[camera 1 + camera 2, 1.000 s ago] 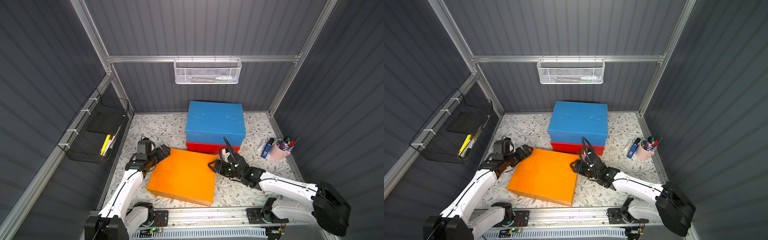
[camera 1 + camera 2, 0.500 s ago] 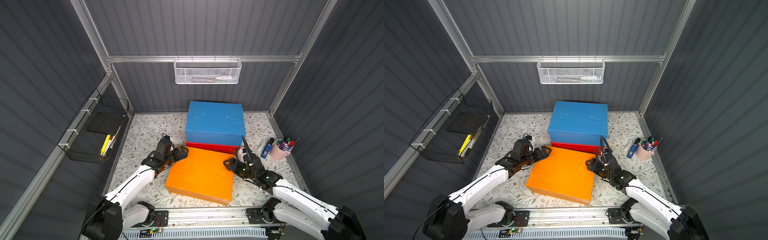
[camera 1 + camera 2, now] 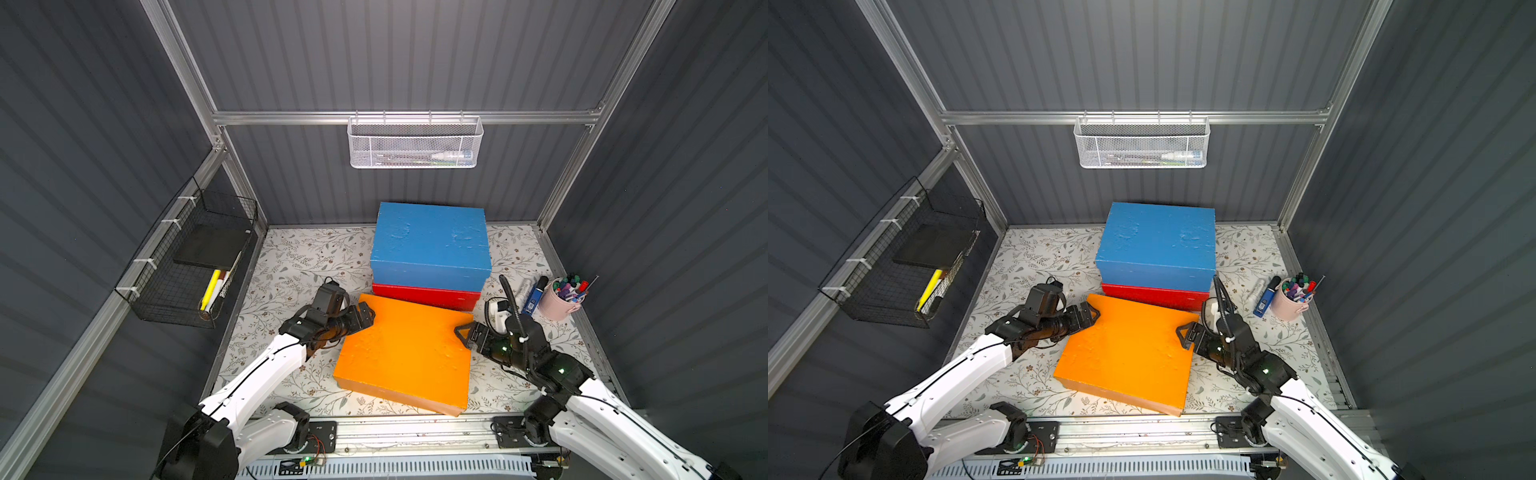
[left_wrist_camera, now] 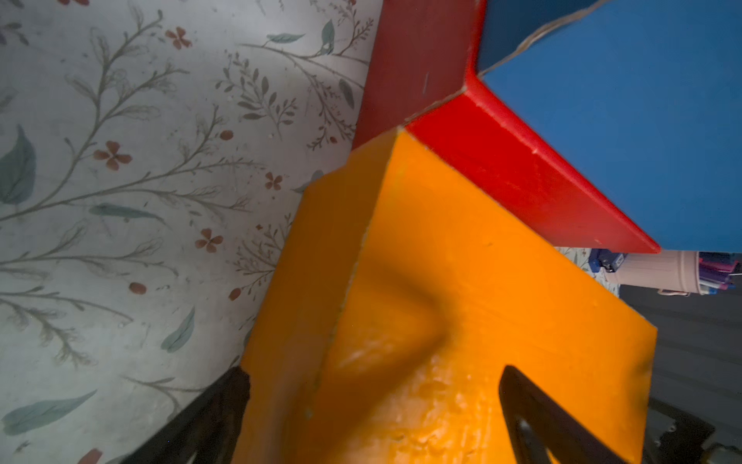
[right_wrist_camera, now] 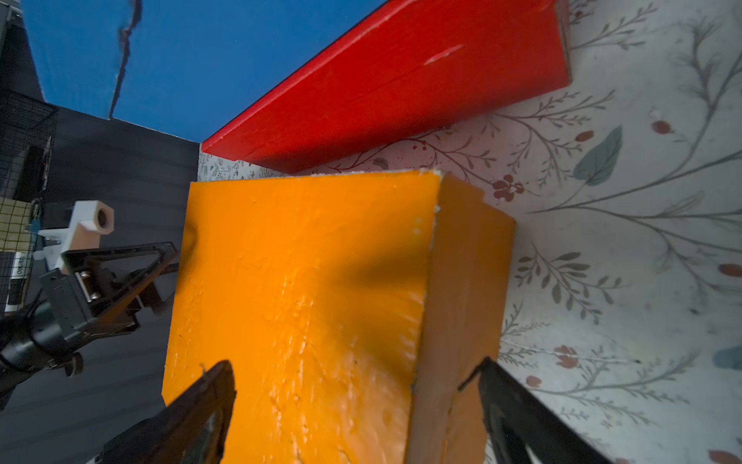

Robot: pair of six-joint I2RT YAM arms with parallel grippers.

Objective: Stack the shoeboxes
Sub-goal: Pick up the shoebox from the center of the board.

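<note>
The blue shoebox point(image 3: 430, 241) point(image 3: 1158, 241) sits on the red shoebox point(image 3: 428, 296) point(image 3: 1154, 297) at the back of the table. The orange shoebox point(image 3: 403, 357) point(image 3: 1129, 353) lies askew just in front of them, its far left corner against the red one's front point(image 4: 522, 172). My left gripper point(image 3: 365, 316) point(image 4: 373, 373) is open at that corner. One finger is over the lid and one is beside the side wall. My right gripper point(image 3: 461, 334) point(image 5: 357, 363) is open too, straddling the orange shoebox's right edge point(image 5: 425, 301) the same way.
A pink cup of pens point(image 3: 563, 301) and a blue marker point(image 3: 534, 297) stand right of the boxes, close behind my right arm. A black wire basket point(image 3: 195, 266) hangs on the left wall and a white mesh basket point(image 3: 415, 143) on the back wall. The metal rail point(image 3: 395, 432) runs along the front.
Both arms brought the orange shoebox rightward, up to the front of the red and blue stack. The right gripper's jaws have spread wider in the last half second.
</note>
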